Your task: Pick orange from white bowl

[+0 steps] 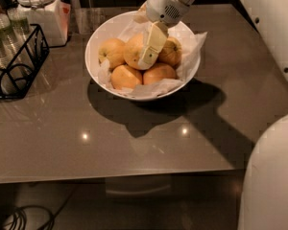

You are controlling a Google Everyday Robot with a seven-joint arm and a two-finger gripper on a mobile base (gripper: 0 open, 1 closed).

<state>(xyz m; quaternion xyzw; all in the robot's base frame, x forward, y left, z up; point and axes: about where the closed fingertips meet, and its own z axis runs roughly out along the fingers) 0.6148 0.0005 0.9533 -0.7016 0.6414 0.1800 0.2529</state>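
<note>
The white bowl [91, 47], lined with crumpled white paper, stands at the back middle of the grey table and holds several oranges. The largest orange [132, 50] sits in the middle of the pile, with smaller ones to its left, right and front. My gripper [149, 54] comes down from the top of the view over the bowl. Its pale part is above the largest orange, in front of its right side. Part of the fruit is hidden behind the gripper.
A white lidded jar [36, 6] stands at the back left. A black wire rack [19, 63] with glasses is at the left edge. My white body [273, 176] fills the lower right. Cables [19, 219] lie on the floor below the table's front edge.
</note>
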